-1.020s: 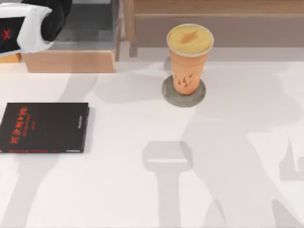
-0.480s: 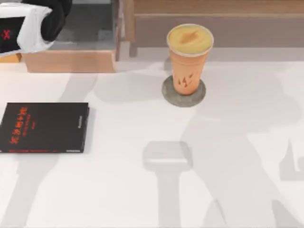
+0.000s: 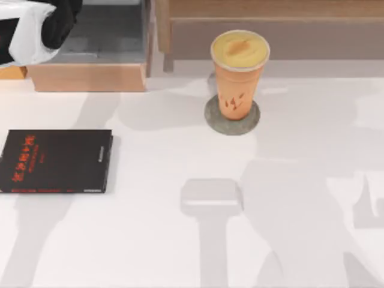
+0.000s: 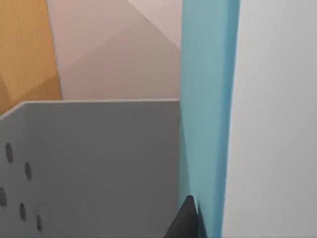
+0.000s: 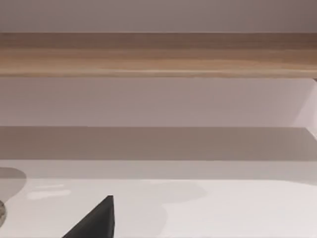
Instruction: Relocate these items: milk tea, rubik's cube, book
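The milk tea (image 3: 239, 72), a tapered orange cup, stands upright on a round grey coaster (image 3: 210, 120) at the table's back middle. My left arm (image 3: 27, 33) is at the back left corner, over a wooden box. In the left wrist view the book's teal cover (image 4: 208, 99) and white page edge (image 4: 277, 124) stand right against a dark fingertip (image 4: 186, 222), beside a grey holed panel (image 4: 94, 163). The right wrist view has one dark fingertip (image 5: 96, 220) low over the table. The rubik's cube is out of view.
A black book with red lettering (image 3: 55, 161) lies flat at the table's left. The wooden box (image 3: 90, 77) with a grey inside sits at the back left. A long wooden shelf (image 3: 270, 9) runs along the back.
My left arm has drawn further toward the back left corner of the top view. The shadows on the right of the table have shifted. The milk tea and black book stayed put.
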`<state>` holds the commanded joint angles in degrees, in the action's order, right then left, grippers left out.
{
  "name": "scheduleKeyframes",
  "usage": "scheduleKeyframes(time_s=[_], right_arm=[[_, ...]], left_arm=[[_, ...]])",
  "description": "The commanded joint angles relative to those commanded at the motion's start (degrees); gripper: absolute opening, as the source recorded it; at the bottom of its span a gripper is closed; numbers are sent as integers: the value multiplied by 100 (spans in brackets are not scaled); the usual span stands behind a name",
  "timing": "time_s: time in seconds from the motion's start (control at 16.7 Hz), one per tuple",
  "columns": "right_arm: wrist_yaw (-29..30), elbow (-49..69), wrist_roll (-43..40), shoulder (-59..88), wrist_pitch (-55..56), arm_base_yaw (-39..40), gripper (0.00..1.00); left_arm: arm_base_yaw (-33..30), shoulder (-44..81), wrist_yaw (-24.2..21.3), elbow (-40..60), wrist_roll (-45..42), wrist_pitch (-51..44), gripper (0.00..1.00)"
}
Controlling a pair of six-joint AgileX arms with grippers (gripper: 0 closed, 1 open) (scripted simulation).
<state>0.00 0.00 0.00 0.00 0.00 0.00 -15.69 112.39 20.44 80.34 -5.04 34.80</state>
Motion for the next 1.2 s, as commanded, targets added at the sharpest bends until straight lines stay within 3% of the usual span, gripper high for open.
scheduleKeyframes(time_s=[0.3, 0.84, 1.02, 1.2], right_arm=[[0, 0, 0, 0, 0, 0, 100], [0, 0, 0, 0, 0, 0, 100], [0, 0, 0, 0, 0, 0, 100], [0, 0, 0, 0, 0, 0, 100]], left_arm=[[-119, -14, -531, -77, 423, -136, 0], [-83, 65, -631, 4, 464, -176, 0], [-54, -363, -733, -247, -77, -127, 0], [26, -1059, -864, -747, -1156, -36, 0]])
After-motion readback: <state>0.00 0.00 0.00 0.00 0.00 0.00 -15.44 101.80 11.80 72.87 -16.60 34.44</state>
